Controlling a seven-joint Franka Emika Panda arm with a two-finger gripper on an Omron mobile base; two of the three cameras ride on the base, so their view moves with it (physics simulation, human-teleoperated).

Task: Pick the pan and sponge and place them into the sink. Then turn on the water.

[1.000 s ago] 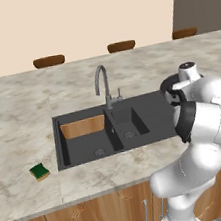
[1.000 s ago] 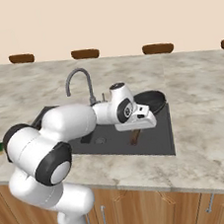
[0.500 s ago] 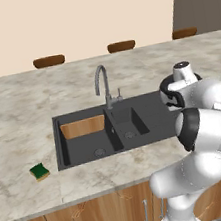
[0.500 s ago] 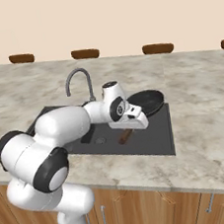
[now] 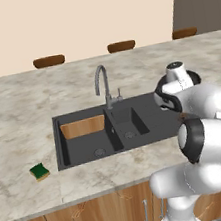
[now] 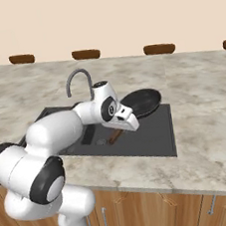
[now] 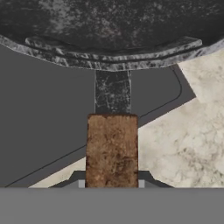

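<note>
Wood-brown grip of the handle (image 7: 112, 151) sitting squarely between the two dark fingertips of the gripper (image 7: 111, 183), jaws clamped narrow on either side of it. Holding the small round black frying pan (image 6: 141, 103) by that handle, dark neck running from the brown grip up to the speckled rim at the top of the hand view. Hanging over the flat drainboard end of the black rectangular double-basin sink (image 6: 153, 135), pan bowl toward the far right corner, seemingly lifted clear of the surface, though contact is hard to judge from the right base view. Peeking out as a dark rim behind the white wrist in the left base view (image 5: 194, 75).

Lying beneath the handle in the hand view, dark sink surface giving way to beige marbled stone countertop (image 7: 192, 131) on the right. Standing at the back edge of the sink between the basins, grey gooseneck faucet (image 5: 102, 86), spout curving toward the left basin. Showing along the back wall of that left basin, wood-brown panel (image 5: 83, 127).

Resting well apart on the counter, left of the sink near the front edge, small rectangular sponge with green top over yellow layer (image 5: 39, 171). Lining the far edge of the counter, brown rounded stool tops (image 5: 49, 61).
</note>
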